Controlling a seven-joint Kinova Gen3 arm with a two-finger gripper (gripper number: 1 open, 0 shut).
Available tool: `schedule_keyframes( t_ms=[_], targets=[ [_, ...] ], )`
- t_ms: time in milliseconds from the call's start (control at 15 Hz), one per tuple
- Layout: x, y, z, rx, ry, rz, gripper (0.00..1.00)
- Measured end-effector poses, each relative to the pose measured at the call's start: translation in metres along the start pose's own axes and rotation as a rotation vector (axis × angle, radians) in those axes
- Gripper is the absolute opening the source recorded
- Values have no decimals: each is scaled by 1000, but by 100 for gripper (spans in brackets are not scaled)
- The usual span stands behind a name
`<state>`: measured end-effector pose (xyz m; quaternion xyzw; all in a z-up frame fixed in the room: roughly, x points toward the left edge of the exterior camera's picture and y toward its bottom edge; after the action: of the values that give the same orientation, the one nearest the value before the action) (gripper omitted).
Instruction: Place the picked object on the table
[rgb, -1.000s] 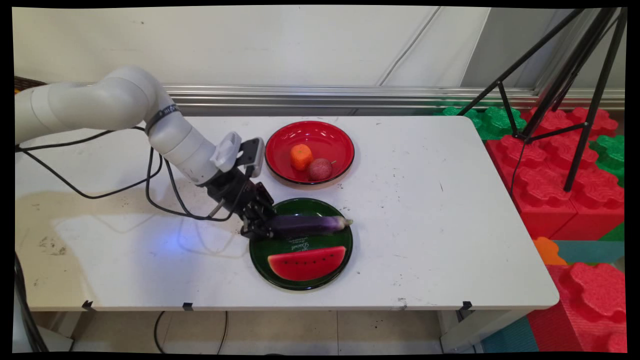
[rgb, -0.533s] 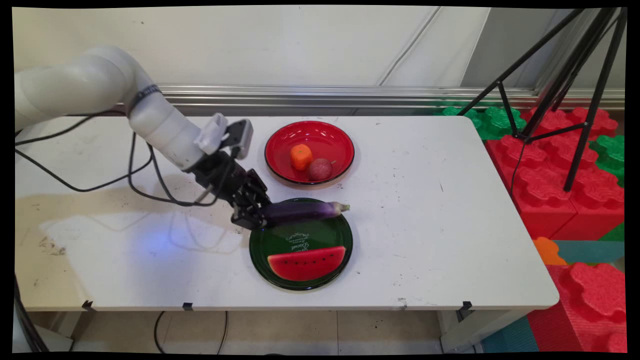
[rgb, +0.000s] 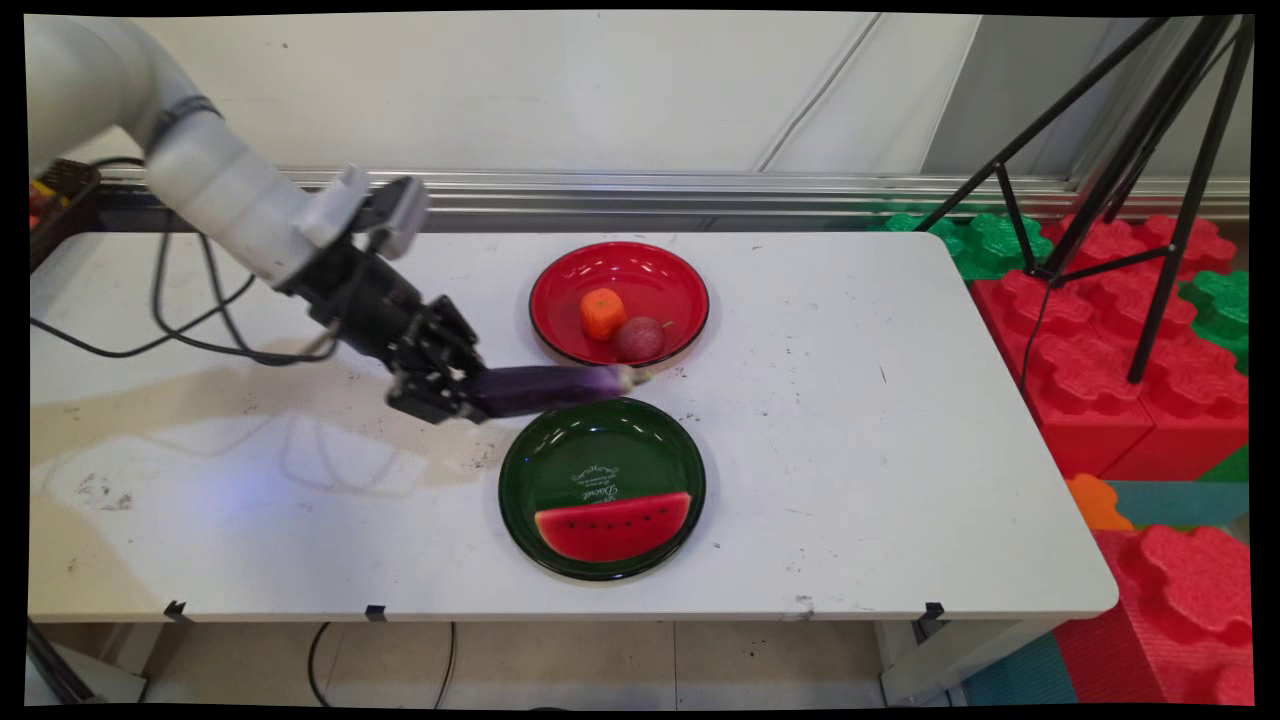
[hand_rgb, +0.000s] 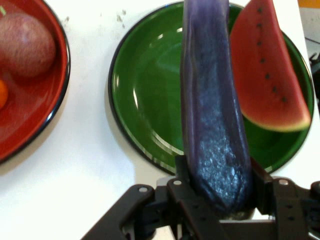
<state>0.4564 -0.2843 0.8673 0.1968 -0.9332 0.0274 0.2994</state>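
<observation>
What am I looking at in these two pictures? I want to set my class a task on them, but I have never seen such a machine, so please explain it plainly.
The machine is a white robot arm ending in a black two-finger gripper. One picture comes from a fixed camera above the white table, looking down across it towards a wall. The other comes from a camera on the robot's hand, looking along the fingers, so its directions are not the table's.

The gripper is shut on one end of a long purple eggplant, holding it roughly level in the air, above the table between the two plates. On the table are a green plate with a watermelon slice, and behind it a red plate holding a small orange fruit and a reddish round fruit. Red and green foam blocks and a black tripod stand to the picture's right.
</observation>
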Motion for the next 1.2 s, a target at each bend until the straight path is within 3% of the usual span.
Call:
schedule_keyframes(
  t_ms=[333,667,1200],
  targets=[
    [-29,-4,-43,7,-44,-24,0],
    [-73,-12,-78,-6,-125,-35,0],
    [-126,-27,-73,-22,-231,-111,0]
  ],
)
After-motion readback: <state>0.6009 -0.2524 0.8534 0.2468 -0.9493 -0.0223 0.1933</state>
